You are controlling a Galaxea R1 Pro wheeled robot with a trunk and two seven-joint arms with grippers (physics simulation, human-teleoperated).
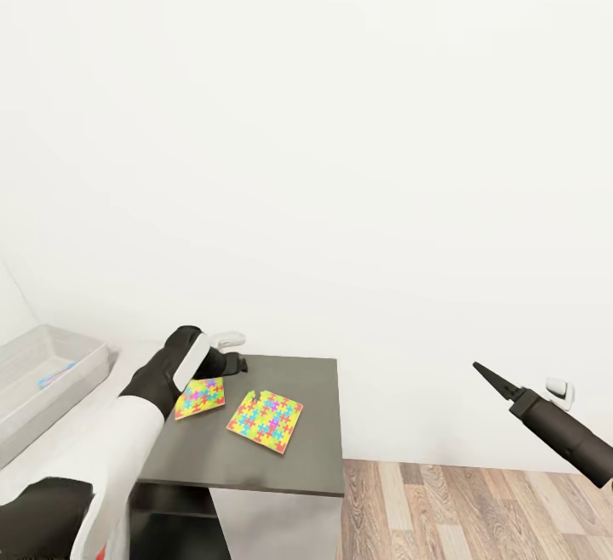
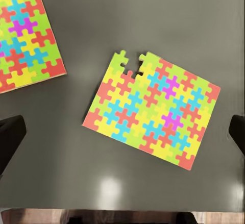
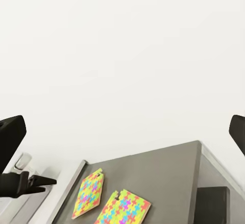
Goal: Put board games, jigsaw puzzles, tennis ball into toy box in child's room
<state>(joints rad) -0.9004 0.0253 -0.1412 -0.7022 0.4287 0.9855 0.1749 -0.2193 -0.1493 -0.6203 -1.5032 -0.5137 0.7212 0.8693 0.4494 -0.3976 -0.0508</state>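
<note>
Two jigsaw puzzles lie flat on a dark grey table [image 1: 298, 466]: one [image 1: 199, 397] by my left forearm, the other [image 1: 266, 420] to its right. My left gripper [image 1: 240, 364] hovers open above the table's back edge. In the left wrist view its fingers [image 2: 10, 137] stand wide apart, with one puzzle [image 2: 153, 117] below and between them and the other [image 2: 28, 35] off to the side. The toy box [image 1: 34, 356] stands at the far left with a colourful flat piece [image 1: 55, 375] inside. My right gripper [image 1: 487, 375] is open in mid-air over the floor, holding nothing.
A white wall rises close behind the table. To the table's right is wood plank floor [image 1: 468, 509]. The right wrist view looks across both puzzles [image 3: 125, 208] toward my left gripper [image 3: 30, 182].
</note>
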